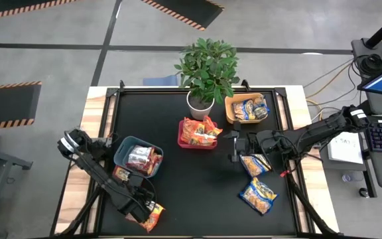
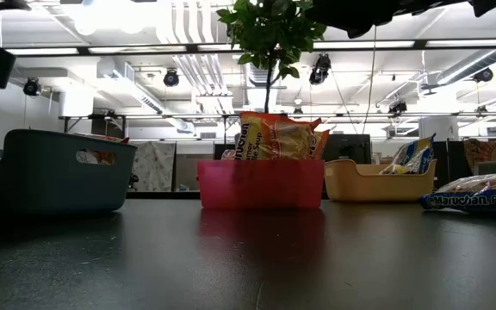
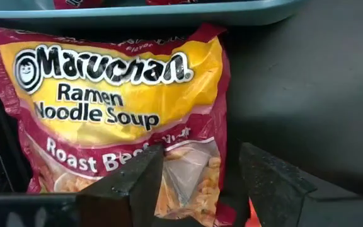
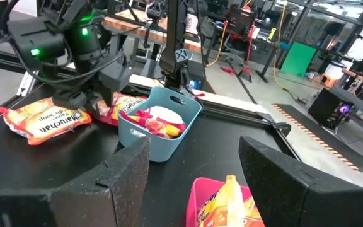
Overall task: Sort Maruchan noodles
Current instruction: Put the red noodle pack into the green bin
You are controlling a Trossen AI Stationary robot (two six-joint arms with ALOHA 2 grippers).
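Observation:
The Maruchan noodles are sorted by colour. Orange packets (image 1: 199, 131) stand in the red bin (image 1: 186, 141), blue-and-yellow ones (image 1: 249, 109) lie in the orange bin (image 1: 231, 114), and red ones (image 1: 141, 159) are in the grey-blue bin (image 1: 121, 151). Two blue-and-yellow packets (image 1: 254, 164) (image 1: 258, 196) lie flat on the mat. A red-and-yellow Roast Beef packet (image 3: 112, 107) lies beside the grey-blue bin, and an orange one lies near the front edge. My left gripper (image 3: 200, 157) is open, its fingers astride the Roast Beef packet's nearest end. My right gripper (image 1: 234, 147) hovers open beside the red bin. My left gripper comes at the Roast Beef packet from above, pointing steeply down. Its fingers stand on either side of the packet's clear-window corner (image 3: 191, 173). The packet lies flat on the mat. Whether the fingers touch it, I cannot tell.
A potted plant (image 1: 206, 66) stands at the mat's far edge behind the red bin. The black mat (image 1: 197, 192) has open room in its middle and near part. Wooden table strips border it left and right. A laptop and keyboard sit off the table's right.

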